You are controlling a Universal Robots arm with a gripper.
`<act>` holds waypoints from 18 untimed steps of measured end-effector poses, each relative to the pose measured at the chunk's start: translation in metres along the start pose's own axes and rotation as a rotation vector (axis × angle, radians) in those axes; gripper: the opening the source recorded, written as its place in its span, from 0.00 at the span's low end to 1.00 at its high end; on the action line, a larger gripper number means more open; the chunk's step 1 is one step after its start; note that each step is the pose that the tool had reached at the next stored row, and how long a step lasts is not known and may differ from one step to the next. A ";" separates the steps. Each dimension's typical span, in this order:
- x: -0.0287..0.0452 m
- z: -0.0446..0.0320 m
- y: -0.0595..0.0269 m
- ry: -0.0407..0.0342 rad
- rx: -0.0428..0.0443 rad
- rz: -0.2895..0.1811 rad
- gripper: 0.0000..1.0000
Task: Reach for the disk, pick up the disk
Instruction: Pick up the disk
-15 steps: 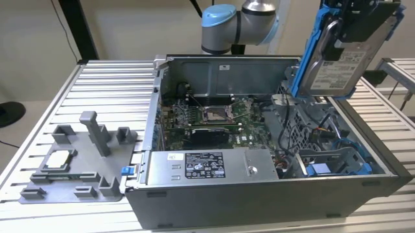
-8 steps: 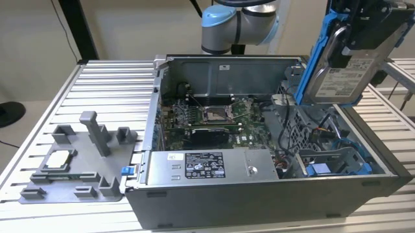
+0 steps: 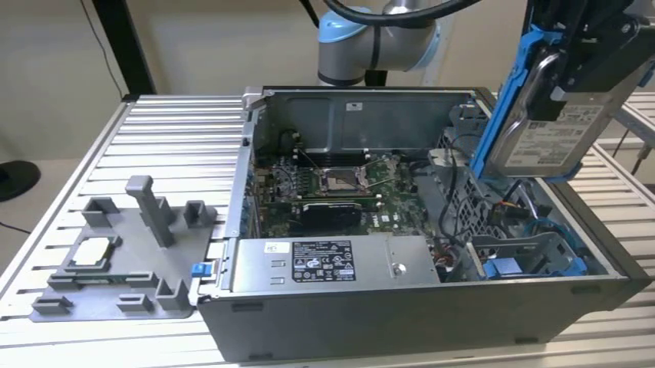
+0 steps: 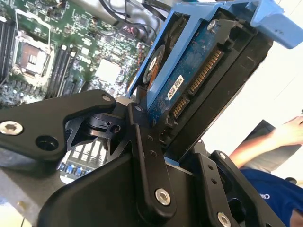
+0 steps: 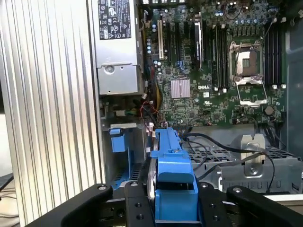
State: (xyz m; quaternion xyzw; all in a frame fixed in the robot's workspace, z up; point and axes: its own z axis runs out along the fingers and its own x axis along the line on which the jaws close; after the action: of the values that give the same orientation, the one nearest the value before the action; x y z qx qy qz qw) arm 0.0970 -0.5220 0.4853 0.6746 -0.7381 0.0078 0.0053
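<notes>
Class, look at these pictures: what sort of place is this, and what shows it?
Probably a robotics lab or test bench: an opened computer case sits on a slatted metal table, and the gripper holds the disk above it.

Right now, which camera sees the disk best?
The exterior view: the disk hangs above the open computer case, label and blue frame visible, clamped in the tool. The second wrist view shows its connector end; the first wrist view, its blue edge.
</notes>
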 end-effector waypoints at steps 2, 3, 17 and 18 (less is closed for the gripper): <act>0.0045 0.0004 0.0004 0.0001 0.0000 0.000 0.00; 0.0067 0.0006 0.0006 0.0001 0.0000 0.000 0.00; 0.0308 0.0033 0.0021 0.0001 0.0000 0.000 0.00; 0.0323 0.0034 0.0020 0.0001 0.0000 0.000 0.00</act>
State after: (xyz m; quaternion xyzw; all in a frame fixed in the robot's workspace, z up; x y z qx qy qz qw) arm 0.0921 -0.5540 0.4825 0.6747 -0.7381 0.0078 0.0053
